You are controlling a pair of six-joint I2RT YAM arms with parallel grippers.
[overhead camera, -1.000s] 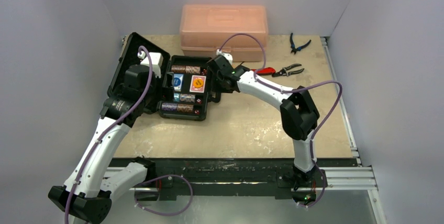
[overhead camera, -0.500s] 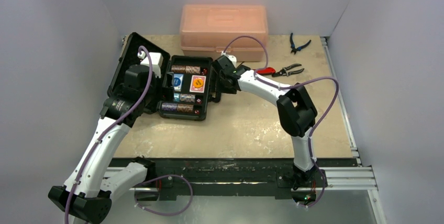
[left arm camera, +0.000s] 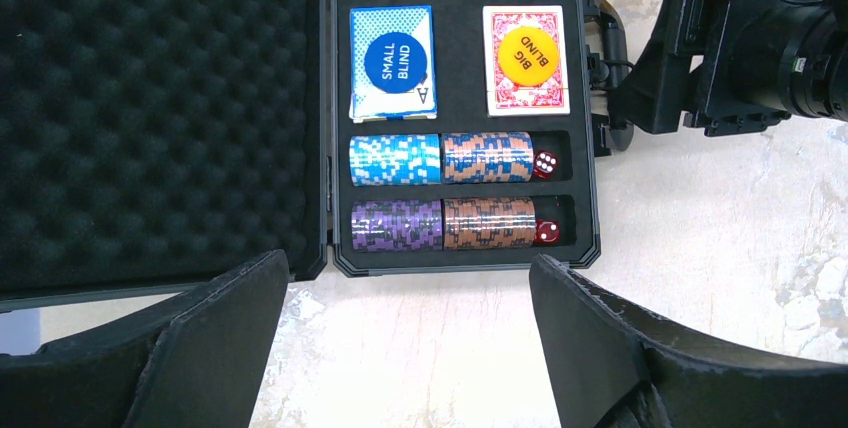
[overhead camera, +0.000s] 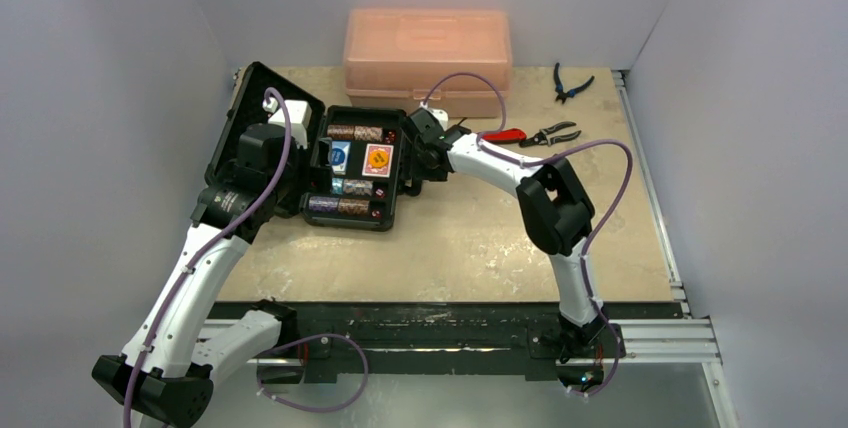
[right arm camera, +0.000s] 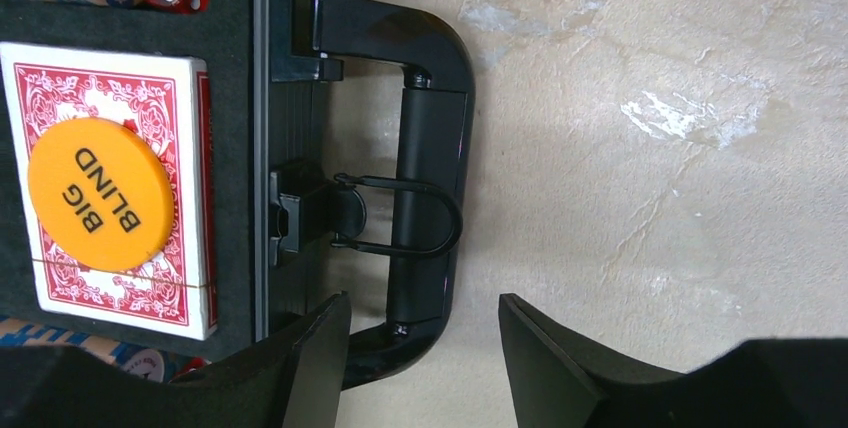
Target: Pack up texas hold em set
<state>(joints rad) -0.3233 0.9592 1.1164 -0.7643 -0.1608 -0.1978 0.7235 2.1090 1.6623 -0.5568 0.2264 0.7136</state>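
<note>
- Nearest me, 2 arms rise from the table [overhead camera: 470, 248] edge. The left arm leans up the left side with its wrist bent over the case. The left gripper [left arm camera: 410, 348] hangs above the case's near edge, fingers spread wide and holding nothing.
- The briefcase [left arm camera: 460, 266] sits left of the middle, with its foam lid [left arm camera: 150, 98] open to the left.
- Inside are 6 chip stacks [left arm camera: 395, 160] in 3 rows of 2, with red dice [left arm camera: 545, 163] at the row ends. Between the rows are 2 decks: a blue deck [left arm camera: 375, 106] under 1 blue disc [left arm camera: 395, 60], and a red deck [left arm camera: 525, 98] under 1 yellow disc [left arm camera: 527, 55].
- The right arm is sharply bent at the elbow and reaches left to the case's right side. The right gripper [right arm camera: 420, 348] is parted, 1 finger on either side of the end of the handle [right arm camera: 432, 148]; I cannot tell whether they touch it.
- Since 1 second ago, the right elbow has swung leftward and its gripper has sunk lower. The left arm has not budged.
- Farthest off are 1 pink box [overhead camera: 428, 60] and 3 hand tools [overhead camera: 553, 133].
</note>
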